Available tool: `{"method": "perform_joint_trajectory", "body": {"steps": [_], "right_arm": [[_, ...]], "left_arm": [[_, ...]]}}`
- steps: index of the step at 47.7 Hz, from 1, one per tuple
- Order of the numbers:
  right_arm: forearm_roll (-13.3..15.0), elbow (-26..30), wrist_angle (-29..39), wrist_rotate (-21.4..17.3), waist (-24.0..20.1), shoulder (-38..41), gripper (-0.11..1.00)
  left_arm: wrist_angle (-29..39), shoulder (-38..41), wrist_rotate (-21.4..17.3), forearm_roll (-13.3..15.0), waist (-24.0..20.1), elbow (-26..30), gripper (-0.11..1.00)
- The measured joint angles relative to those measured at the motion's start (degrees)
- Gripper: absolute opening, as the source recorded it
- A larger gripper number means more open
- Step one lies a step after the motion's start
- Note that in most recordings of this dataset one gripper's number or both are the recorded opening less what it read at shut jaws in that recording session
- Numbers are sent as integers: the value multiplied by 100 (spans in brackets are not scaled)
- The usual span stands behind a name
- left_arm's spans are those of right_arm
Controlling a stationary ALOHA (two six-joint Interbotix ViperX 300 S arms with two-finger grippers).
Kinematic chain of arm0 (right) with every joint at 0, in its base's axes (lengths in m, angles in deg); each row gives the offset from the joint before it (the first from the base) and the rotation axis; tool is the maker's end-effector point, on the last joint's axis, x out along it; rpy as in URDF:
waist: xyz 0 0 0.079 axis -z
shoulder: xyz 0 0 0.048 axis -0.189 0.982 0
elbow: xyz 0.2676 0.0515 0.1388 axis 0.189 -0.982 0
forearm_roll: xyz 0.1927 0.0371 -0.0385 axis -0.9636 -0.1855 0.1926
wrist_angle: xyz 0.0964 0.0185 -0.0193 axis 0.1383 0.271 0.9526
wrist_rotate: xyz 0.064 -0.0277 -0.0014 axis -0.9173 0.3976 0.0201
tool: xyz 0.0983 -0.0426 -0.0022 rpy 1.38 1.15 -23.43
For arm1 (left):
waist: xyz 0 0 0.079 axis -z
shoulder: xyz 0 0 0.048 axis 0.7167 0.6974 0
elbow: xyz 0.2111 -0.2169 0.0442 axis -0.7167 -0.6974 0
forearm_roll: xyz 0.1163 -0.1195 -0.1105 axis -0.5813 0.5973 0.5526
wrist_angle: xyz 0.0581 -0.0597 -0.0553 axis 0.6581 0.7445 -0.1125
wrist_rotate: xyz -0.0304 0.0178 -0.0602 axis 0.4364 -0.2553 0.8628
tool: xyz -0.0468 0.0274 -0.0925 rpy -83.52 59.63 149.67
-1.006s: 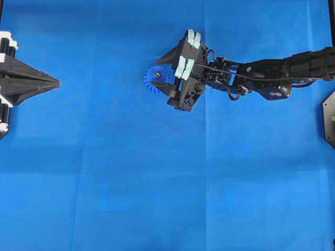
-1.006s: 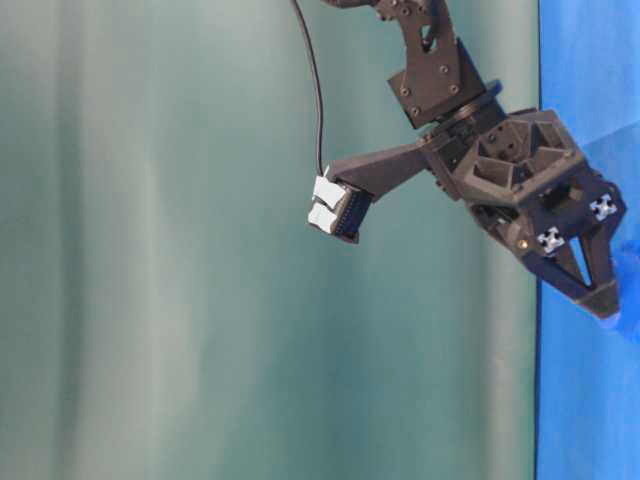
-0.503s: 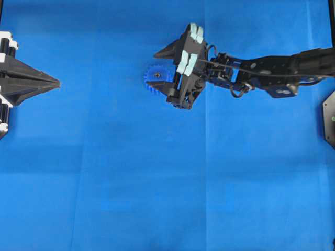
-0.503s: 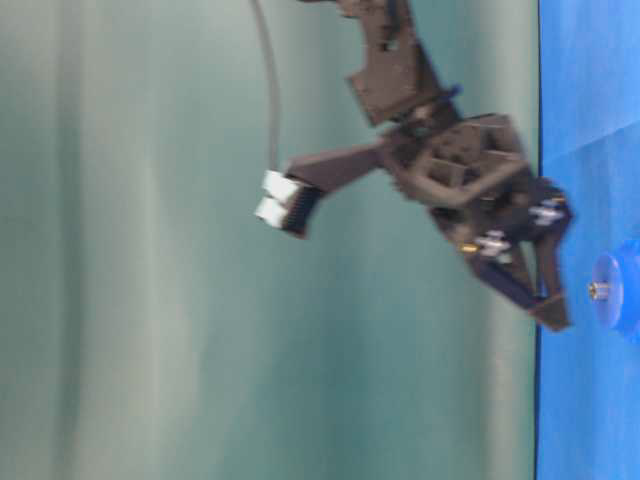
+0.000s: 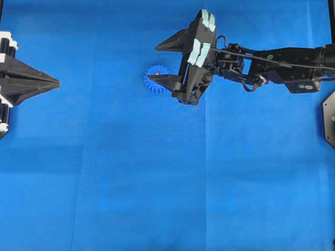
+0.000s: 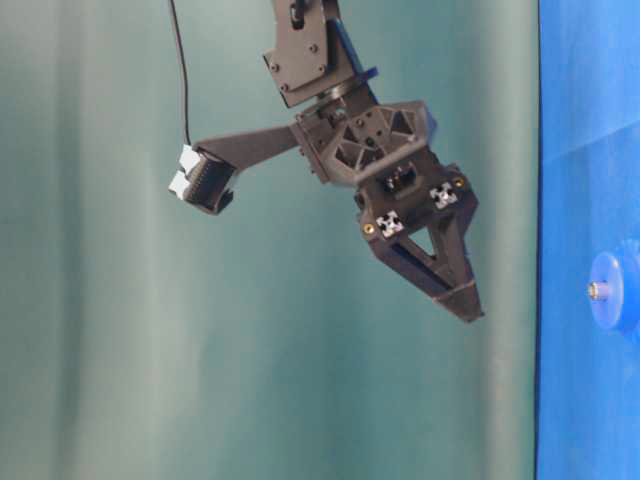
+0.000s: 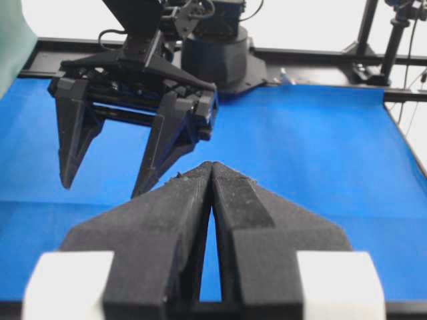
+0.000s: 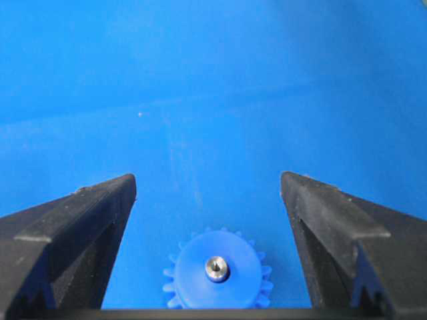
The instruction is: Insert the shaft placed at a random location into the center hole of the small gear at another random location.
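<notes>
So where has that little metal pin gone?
The shaft stands in the center hole of the small gear, on the blue cloth upper middle in the overhead view, below the open right gripper.

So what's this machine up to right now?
It has two arms over a blue cloth. The right gripper hangs open above a small blue gear, holding nothing. A tiny metal pin already stands in the gear's middle, so the fitting job looks done. The left gripper sits shut at the far side, away from the gear.
</notes>
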Motion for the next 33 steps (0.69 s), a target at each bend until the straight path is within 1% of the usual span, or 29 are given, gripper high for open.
{"method": "perform_joint_trajectory", "body": {"steps": [7, 13, 33], "right_arm": [[0, -158, 26, 0, -9, -176, 75], [0, -404, 26, 0, -26, -475, 75], [0, -1582, 44, -18, -79, -1811, 74]], "left_arm": [[0, 0, 0, 0, 0, 0, 0], [-9, 0, -9, 0, 0, 0, 0], [0, 0, -9, 0, -9, 0, 0]]}}
